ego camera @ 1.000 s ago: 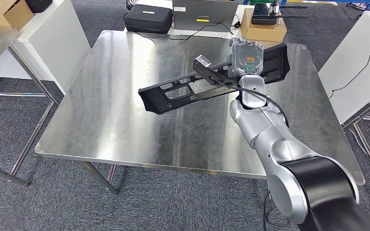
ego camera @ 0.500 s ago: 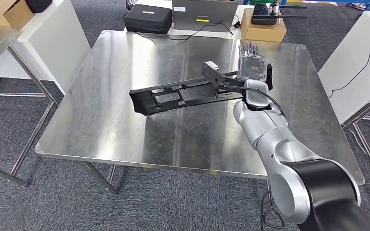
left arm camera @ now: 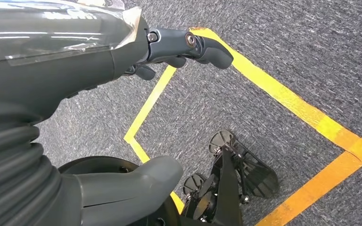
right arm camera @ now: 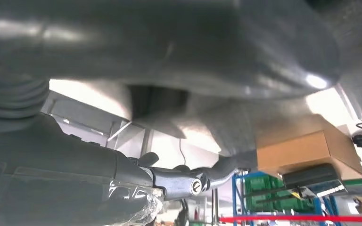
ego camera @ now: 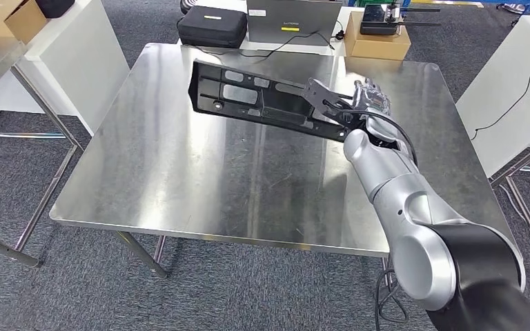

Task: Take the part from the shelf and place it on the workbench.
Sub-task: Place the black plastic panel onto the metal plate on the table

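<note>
The part stretched across the far half of the counter, one end toward the far left corner and the other just right of the middle, where the right robot hand was open beside it. Beyond the far edge sat a case to the left, a laptop in the middle and a cardboard box to the right, with a device on the box. The left robot hand hung above the floor, over taped lines.
</note>
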